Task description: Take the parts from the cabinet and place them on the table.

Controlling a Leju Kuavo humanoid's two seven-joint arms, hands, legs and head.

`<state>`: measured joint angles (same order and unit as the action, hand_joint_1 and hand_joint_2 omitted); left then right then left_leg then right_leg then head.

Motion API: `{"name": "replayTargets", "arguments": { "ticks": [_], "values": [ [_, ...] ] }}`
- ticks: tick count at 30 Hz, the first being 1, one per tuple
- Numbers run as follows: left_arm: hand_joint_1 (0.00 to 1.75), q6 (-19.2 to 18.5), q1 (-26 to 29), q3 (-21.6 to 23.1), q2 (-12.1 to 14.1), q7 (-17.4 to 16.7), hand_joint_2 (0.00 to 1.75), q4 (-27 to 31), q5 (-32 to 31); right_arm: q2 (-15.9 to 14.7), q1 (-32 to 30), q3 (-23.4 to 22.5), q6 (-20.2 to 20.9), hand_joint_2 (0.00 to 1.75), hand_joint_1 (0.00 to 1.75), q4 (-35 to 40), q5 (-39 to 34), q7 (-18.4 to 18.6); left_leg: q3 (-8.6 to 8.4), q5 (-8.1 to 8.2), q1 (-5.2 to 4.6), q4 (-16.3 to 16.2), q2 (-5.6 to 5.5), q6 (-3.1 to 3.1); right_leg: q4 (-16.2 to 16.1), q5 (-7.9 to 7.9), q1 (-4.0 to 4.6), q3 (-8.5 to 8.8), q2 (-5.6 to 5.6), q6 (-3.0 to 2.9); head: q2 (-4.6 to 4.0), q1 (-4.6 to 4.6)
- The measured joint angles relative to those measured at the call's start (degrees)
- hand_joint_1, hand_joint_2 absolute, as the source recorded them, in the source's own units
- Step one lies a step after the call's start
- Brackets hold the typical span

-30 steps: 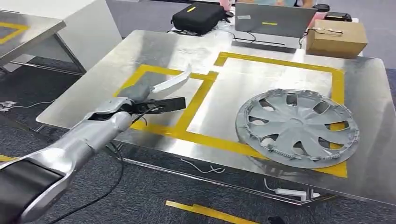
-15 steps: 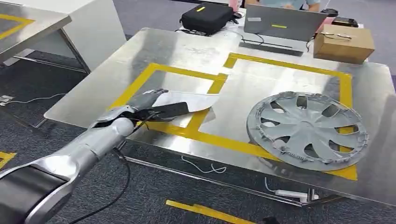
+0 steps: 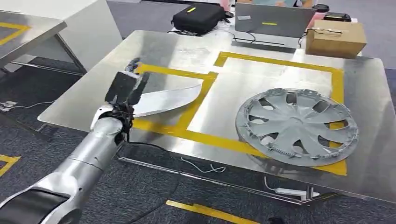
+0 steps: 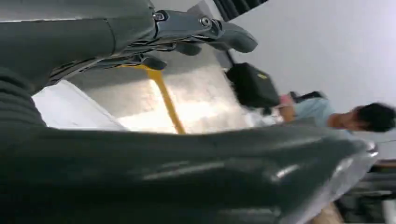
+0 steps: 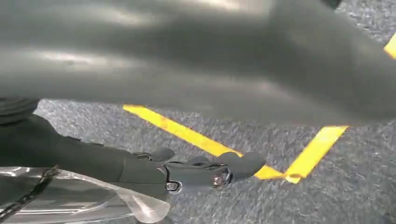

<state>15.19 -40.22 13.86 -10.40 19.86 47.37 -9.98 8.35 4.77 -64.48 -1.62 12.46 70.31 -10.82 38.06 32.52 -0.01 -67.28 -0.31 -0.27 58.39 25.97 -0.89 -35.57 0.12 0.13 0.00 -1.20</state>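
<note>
A curved silver sheet-metal part [image 3: 168, 97] lies flat inside the left yellow-taped square [image 3: 196, 100] on the steel table [image 3: 163, 46]. My left hand [image 3: 125, 87] stands just above the part's near-left end, fingers spread and pointing up, holding nothing. The left wrist view shows its thick thumb [image 4: 187, 163] well apart from the fingers [image 4: 205, 28], with the pale part [image 4: 65, 109] beyond them. A grey wheel cover [image 3: 296, 127] rests in the right taped square. My right hand [image 5: 187, 172] hangs over the carpet with fingers extended and empty.
A black bag [image 3: 198, 17], a laptop [image 3: 274, 21] and a cardboard box [image 3: 335, 38] stand along the table's far edge. Another steel table [image 3: 28, 32] is at the far left. Cables [image 3: 201, 168] hang under the near edge. A person [image 4: 355, 119] sits behind the table.
The left hand held the silver part raised, laid it down in the left square, then let go and turned its fingers upward. The camera also shifted slightly.
</note>
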Motion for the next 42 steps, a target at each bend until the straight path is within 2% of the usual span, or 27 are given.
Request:
{"name": "replayTargets", "arguments": {
  "ticks": [2,3,4,6,7,8,9,12,13,14,16,17,18,19,21,22,23,24,27,28,30,32,33,35,37,39,42],
  "values": [
    [0.0,0.83,2.01,0.07,-0.13,0.68,0.0,4.37,4.16,0.0,-0.02,0.0,-0.28,0.0,0.0,0.0,-0.18,-0.04,2.43,3.82,0.01,-8.1,0.0,-0.19,0.01,-0.45,0.1,-0.58,-0.13,-0.19,0.0,0.0],
    [0.0,1.05,3.03,0.09,-0.13,0.68,0.0,6.12,5.05,0.0,-0.06,0.0,-0.37,0.0,0.0,0.0,-0.22,-0.07,2.21,3.99,0.01,-8.97,0.0,-0.14,0.01,-0.78,0.16,-0.94,-0.14,-0.19,0.0,-0.02],
    [0.0,1.25,3.77,0.09,-0.13,0.66,0.0,7.95,5.5,0.02,-0.1,0.0,-0.42,0.0,0.0,0.0,-0.31,-0.07,0.7,2.89,0.0,-7.22,0.0,0.09,0.01,-1.17,0.26,-1.35,-0.13,-0.15,0.0,-0.02],
    [0.0,1.42,4.35,0.18,-0.18,0.55,0.0,10.73,6.01,0.07,-0.09,0.0,-0.46,0.0,0.0,0.0,-0.37,-0.09,-4.6,-0.41,-0.12,1.3,0.0,0.86,0.01,-1.94,0.47,-2.07,-0.12,-0.05,0.0,0.0],
    [0.0,1.47,4.36,0.26,-0.24,0.51,0.0,12.26,6.22,0.15,-0.02,0.0,-0.48,0.0,0.0,0.0,-0.37,-0.15,-8.74,-1.74,-0.4,7.48,0.01,1.68,0.02,-2.48,0.54,-2.37,-0.15,0.05,0.0,0.0],
    [0.0,1.6,4.42,0.35,-0.31,0.51,0.0,13.52,6.51,0.35,-0.06,-0.02,-0.52,0.0,0.0,0.0,-0.39,-0.22,-9.38,-1.07,-0.65,9.53,0.18,1.76,0.11,-2.8,0.89,-2.68,-0.14,0.32,0.0,0.11],
    [0.0,1.66,4.5,0.44,-0.46,0.71,0.0,14.29,7.12,0.35,0.01,0.0,-0.57,0.0,0.0,0.0,-0.42,-0.31,-8.94,-1.88,-0.74,9.45,0.24,1.6,-0.04,-3.26,0.63,-2.74,-0.23,0.68,0.0,0.13],
    [0.0,1.86,6.4,0.46,-0.2,1.27,0.0,17.09,9.79,0.37,-0.19,-0.02,-0.87,0.0,0.0,0.0,-0.74,-0.29,-8.44,-3.54,-0.95,9.98,0.29,2.41,-0.89,-4.72,0.38,-2.97,-0.28,1.81,0.0,-0.07],
    [0.0,1.99,7.07,0.57,-0.04,1.32,0.0,18.62,10.69,0.37,-0.25,-0.07,-1.03,0.0,0.0,0.0,-0.99,-0.28,-7.96,-4.51,-0.57,10.34,0.61,2.61,-0.27,-3.07,0.24,-3.46,-0.17,2.04,0.0,-0.11],
    [0.0,1.99,7.67,0.76,0.13,1.29,0.0,19.82,11.23,0.37,-0.43,-0.11,-1.05,0.0,0.0,0.0,-1.09,-0.26,-7.14,-5.07,-0.51,10.34,0.59,3.04,1.62,0.15,0.28,-4.74,-0.19,2.24,0.0,0.08],
    [0.0,2.01,9.24,1.05,0.85,1.29,0.0,22.28,11.8,0.37,-0.59,-0.15,-1.09,0.0,0.0,0.0,-1.36,-0.02,-5.52,-6.29,-0.48,10.33,0.57,3.29,10.19,6.86,0.13,-6.77,-0.2,2.62,0.0,0.2],
    [0.0,2.01,10.26,1.05,1.39,1.29,0.0,23.3,12.06,0.37,-0.59,-0.15,-1.14,0.0,0.0,0.0,-1.6,-0.02,-4.54,-6.96,-0.48,10.3,0.61,3.21,14.76,8.89,0.14,-7.65,-0.22,2.82,0.0,0.17],
    [0.0,2.01,11.16,1.05,1.88,1.27,0.0,23.97,12.3,0.39,-0.61,-0.15,-1.14,0.0,0.0,0.0,-1.6,-0.02,-3.7,-7.59,-0.47,10.26,0.64,3.08,17.01,8.87,0.12,-7.55,-0.23,2.96,0.0,0.22],
    [0.0,2.01,11.93,1.05,2.27,1.27,0.0,24.58,12.39,0.39,-0.65,-0.15,-1.16,0.0,0.0,0.0,-1.66,-0.04,-2.88,-8.17,-0.45,10.21,0.67,2.96,16.97,7.53,0.06,-6.37,-0.22,3.07,0.0,0.13],
    [0.0,2.01,12.75,1.05,2.84,1.27,0.0,25.68,12.43,0.37,-0.71,-0.18,-1.2,0.0,0.0,0.0,-1.71,-0.04,-1.26,-9.28,-0.29,10.03,0.65,2.57,11.11,3.79,-0.04,-0.9,-0.23,3.12,0.0,0.2],
    [0.0,2.01,12.87,1.05,3.06,1.27,0.0,26.15,12.43,0.37,-0.63,-0.17,-1.22,0.0,0.0,0.0,-1.71,-0.04,-0.7,-9.8,-0.25,9.87,0.55,2.25,5.88,3.41,-0.14,3.16,-0.23,3.14,0.0,0.22],
    [0.0,2.01,12.94,1.05,3.23,1.27,0.0,26.82,12.41,0.39,-0.41,-0.17,-1.22,0.0,0.0,0.0,-1.71,-0.07,-0.22,-10.13,-0.51,9.57,0.5,1.91,0.51,5.33,-0.19,7.5,-0.19,3.08,0.0,0.28],
    [0.0,2.01,12.89,1.03,3.45,1.29,0.0,27.31,12.41,0.37,-0.26,-0.17,-1.22,0.0,0.0,0.0,-1.75,-0.09,0.04,-10.42,-0.58,9.21,0.56,1.68,-2.2,5.98,-0.05,9.29,0.0,2.78,0.0,0.22],
    [0.0,1.97,13.94,1.05,4.31,1.27,0.0,28.07,12.61,0.39,-0.36,-0.2,-1.25,0.0,0.0,0.0,-2.03,-0.09,0.27,-12.04,-0.52,9.42,0.64,0.69,-2.07,5.53,0.15,7.69,0.06,1.4,0.0,0.24],
    [0.0,1.97,14.63,1.03,4.85,1.29,0.0,28.36,12.61,0.48,-0.47,-0.22,-1.25,0.0,0.0,0.0,-2.14,-0.13,0.53,-11.11,-0.28,9.04,0.48,0.32,-2.19,4.96,-0.13,7.31,-0.27,0.85,0.0,0.35],
    [0.0,1.97,16.12,0.92,5.84,1.29,0.0,29.36,12.39,0.48,-0.53,-0.57,-1.44,0.0,0.0,0.0,-2.43,-0.09,2.2,-4.29,-0.09,3.6,0.43,-0.39,-2.08,3.77,-0.02,6.64,-0.39,-0.24,0.0,0.22],
    [0.0,1.97,17.31,0.81,6.73,1.32,0.0,29.89,12.17,0.48,-0.63,-0.87,-1.55,0.0,0.0,0.0,-2.6,-0.11,4.14,1.18,0.02,-5.55,0.44,-0.77,-1.96,2.5,0.19,4.98,-0.38,-0.33,0.0,0.09],
    [0.0,1.95,17.96,0.77,7.02,1.32,0.0,30.07,11.99,0.48,-0.69,-1.05,-1.57,0.0,0.0,0.0,-2.71,-0.11,4.35,1.61,0.03,-8.31,0.44,-0.79,-1.8,1.97,0.23,4.19,-0.4,-0.36,0.0,0.09],
    [0.0,1.84,19.83,0.61,7.77,1.32,0.0,30.68,11.64,0.48,-0.8,-1.18,-1.62,0.0,0.0,0.0,-2.86,-0.07,1.61,-1.62,0.03,-7.07,0.44,-0.53,-1.48,0.83,0.39,2.29,-0.41,-0.32,0.0,0.09],
    [0.0,1.67,21.01,0.31,8.32,1.32,0.0,31.65,11.21,0.5,-0.84,-1.53,-1.64,0.0,0.0,0.0,-3.11,0.04,-4.74,-4.51,-0.01,1.51,0.43,0.14,-1.14,-0.08,0.57,0.83,-0.35,-0.17,0.0,0.11],
    [0.0,1.29,21.96,-0.07,8.79,1.32,0.0,32.78,10.97,0.59,-0.91,-1.62,-1.66,0.0,0.0,0.0,-3.37,0.02,-10.3,-2.16,-0.27,10.16,0.4,0.84,-0.86,-0.76,0.92,0.12,-0.27,0.38,0.0,0.06],
    [0.0,0.22,23.89,-0.59,9.57,1.27,0.0,34.19,10.18,0.7,-0.92,-1.88,-1.68,0.0,0.0,0.0,-3.63,0.0,-9.65,-2.96,-0.71,10.59,0.36,1.51,-1.42,-2.32,0.53,0.09,-0.33,1.54,0.0,0.2]
  ]
}}
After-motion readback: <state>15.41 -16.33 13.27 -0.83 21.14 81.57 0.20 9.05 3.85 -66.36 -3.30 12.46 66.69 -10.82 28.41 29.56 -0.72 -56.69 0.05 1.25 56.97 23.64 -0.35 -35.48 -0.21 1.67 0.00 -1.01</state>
